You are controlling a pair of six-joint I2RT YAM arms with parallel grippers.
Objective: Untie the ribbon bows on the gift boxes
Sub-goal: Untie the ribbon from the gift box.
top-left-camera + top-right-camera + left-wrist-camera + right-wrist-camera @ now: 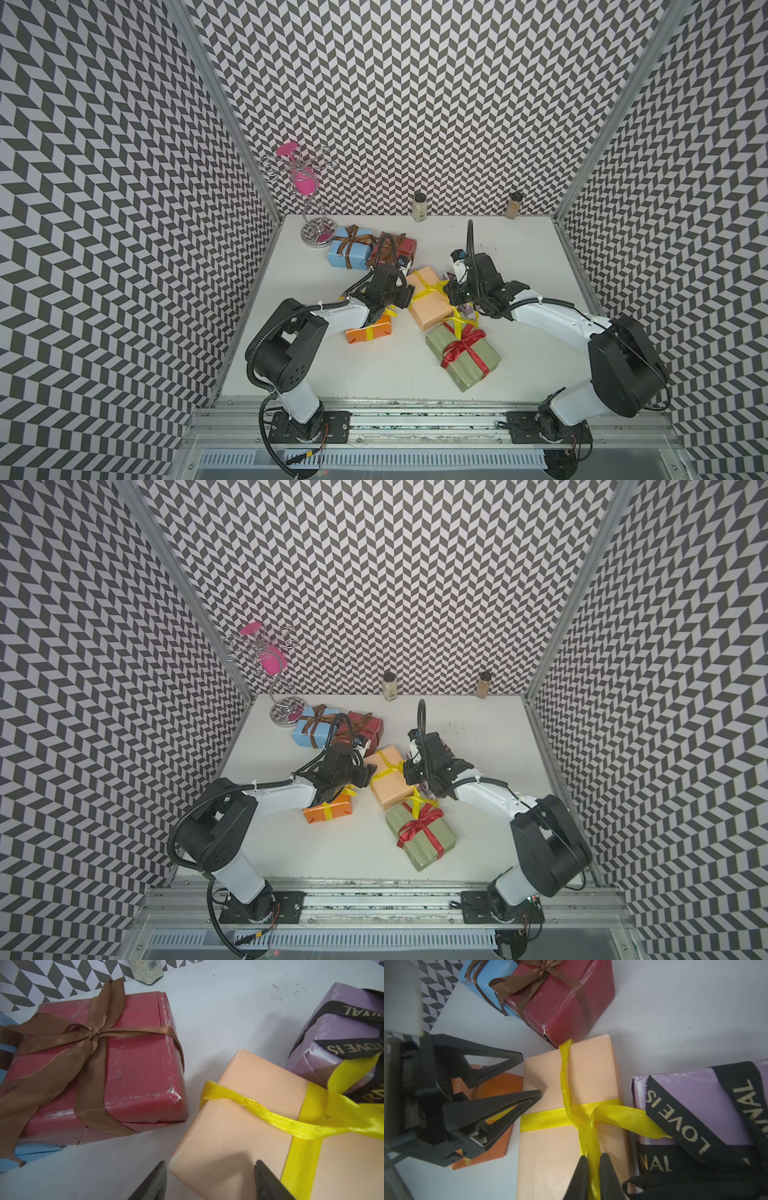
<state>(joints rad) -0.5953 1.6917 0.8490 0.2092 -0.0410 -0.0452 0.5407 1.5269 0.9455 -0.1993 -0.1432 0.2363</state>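
Six gift boxes (432, 316), six ribbons (462, 348), two jars (419, 207).

Gift boxes (430, 313) on table (374, 382), jars (419, 206) behind.

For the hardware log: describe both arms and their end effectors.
The left arm and right arm have white shells, black joints and black ribbed cables. The left end effector and right end effector carry black tapered fingers.

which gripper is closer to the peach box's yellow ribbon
Right. The right gripper is shut on the yellow ribbon; the left gripper is open at the edge of the peach box, off the ribbon.
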